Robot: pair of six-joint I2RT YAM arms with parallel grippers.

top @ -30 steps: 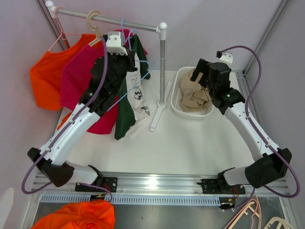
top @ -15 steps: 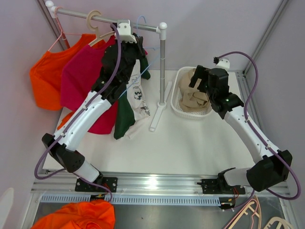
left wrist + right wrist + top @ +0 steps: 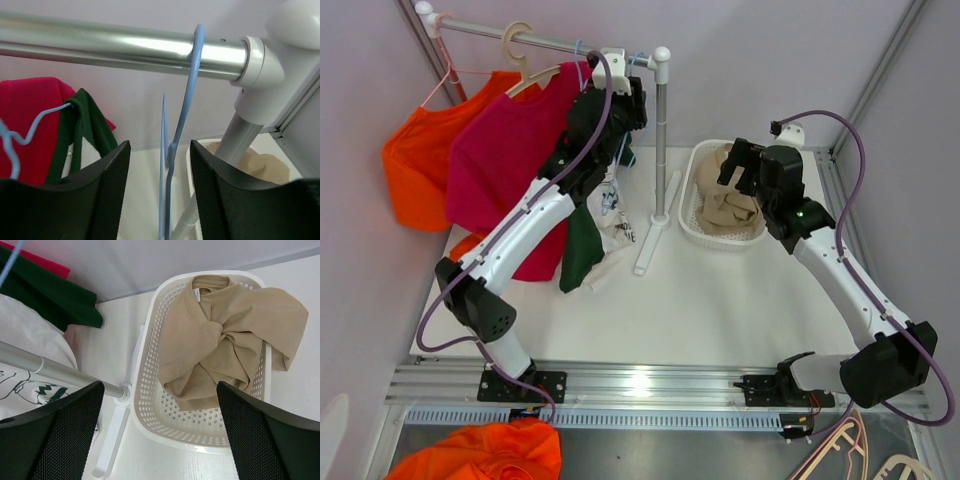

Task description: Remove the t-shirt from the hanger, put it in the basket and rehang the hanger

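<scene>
At the right end of the silver metal rail (image 3: 100, 42), just eased left gripper (image 3: 159, 150) from shut to half open astride blue wire hanger (image 3: 192, 75), leaving white printed t-shirt (image 3: 618, 222) hung below and right gripper (image 3: 160, 385) wide

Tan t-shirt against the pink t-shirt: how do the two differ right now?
The tan t-shirt lies crumpled in the white basket; the pink t-shirt hangs on a beige hanger from the rod. The tan t-shirt is bunched and folded over itself, one edge draped over the basket's rim; the pink t-shirt hangs down full length. Both are plain, single-coloured tees.
</scene>
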